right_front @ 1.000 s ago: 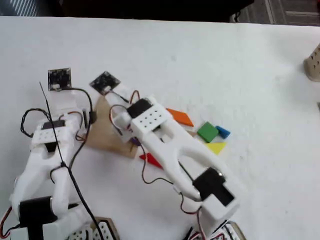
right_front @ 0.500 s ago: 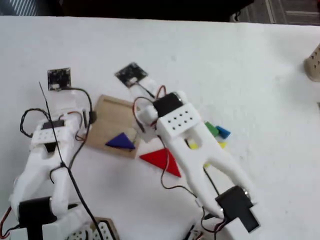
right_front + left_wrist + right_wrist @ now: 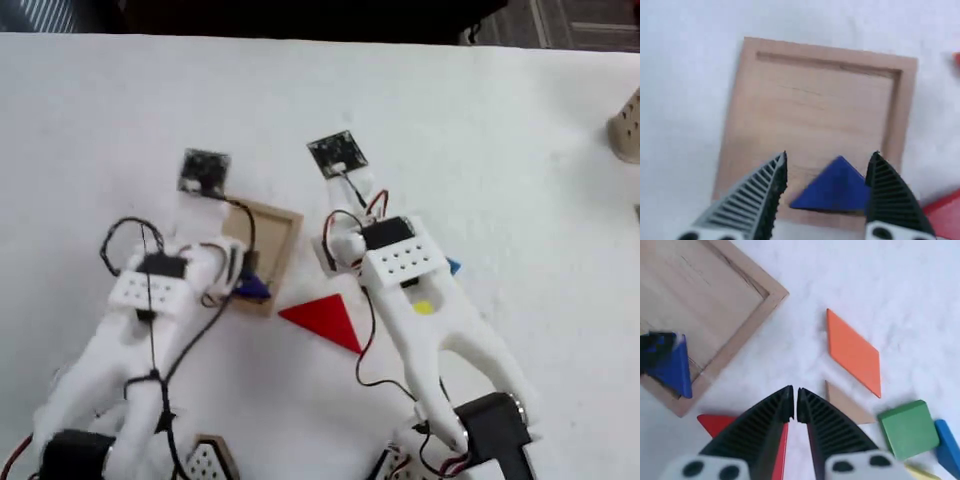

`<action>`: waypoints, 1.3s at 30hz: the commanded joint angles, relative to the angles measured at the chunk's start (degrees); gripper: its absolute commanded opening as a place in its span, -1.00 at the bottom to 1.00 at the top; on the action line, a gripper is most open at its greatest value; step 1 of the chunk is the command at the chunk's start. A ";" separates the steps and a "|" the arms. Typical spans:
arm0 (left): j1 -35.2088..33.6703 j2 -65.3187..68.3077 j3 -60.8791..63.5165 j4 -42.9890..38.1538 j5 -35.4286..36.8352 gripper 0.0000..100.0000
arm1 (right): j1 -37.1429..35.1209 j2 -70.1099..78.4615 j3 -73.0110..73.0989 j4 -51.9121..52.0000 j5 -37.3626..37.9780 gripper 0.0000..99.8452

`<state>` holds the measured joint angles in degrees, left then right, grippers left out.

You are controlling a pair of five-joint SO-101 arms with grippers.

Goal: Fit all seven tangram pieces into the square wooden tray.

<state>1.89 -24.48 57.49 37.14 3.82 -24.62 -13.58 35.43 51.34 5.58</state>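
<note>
While the blue triangle (image 3: 835,192) lies inside the square wooden tray (image 3: 830,50), against one rim, the left end effector (image 3: 829,156) hangs open above it. Just outside the tray, the red triangle (image 3: 325,320) rests on the desk (image 3: 480,120). The right end effector (image 3: 795,390) is closed and empty there, near the orange parallelogram (image 3: 852,351), tan triangle (image 3: 845,405) and green square (image 3: 905,429).

A small robotics lab or maker's bench, by the look — a white-covered worktop (image 3: 480,120) carries two white plastic arms (image 3: 430,300) trailing bare wires (image 3: 366,335), with dark floor (image 3: 580,25) beyond the worktop's far edge.
</note>
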 commanded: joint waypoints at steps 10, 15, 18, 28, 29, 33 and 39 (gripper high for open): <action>13.76 -11.56 7.91 0.53 -0.70 -0.91 | 0.75 -2.42 -0.44 -1.36 -0.70 -0.97; 13.76 -11.56 8.97 0.62 -0.70 -0.92 | 0.84 -2.42 -0.44 -1.36 -0.70 -0.97; 13.76 -11.47 8.79 2.02 -0.70 -0.92 | 0.84 -2.42 -0.44 -1.45 -0.70 -0.97; 16.31 -10.95 8.79 2.29 -0.62 -0.92 | 0.84 -2.42 -0.44 -1.45 -0.70 -0.97; 16.31 -9.98 8.62 2.29 -0.53 -0.92 | 0.84 -2.42 -0.44 -1.45 -0.70 -0.97; 15.78 -1.54 4.04 3.60 -0.62 -0.92 | 0.84 -2.42 -0.44 -1.45 -0.70 -0.97; 12.97 12.26 -5.63 7.21 -0.70 -0.92 | 1.01 -2.42 -0.44 -1.45 -0.70 -0.96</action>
<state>17.01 -19.47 58.81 41.71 3.82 -24.53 -13.58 35.43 51.16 5.58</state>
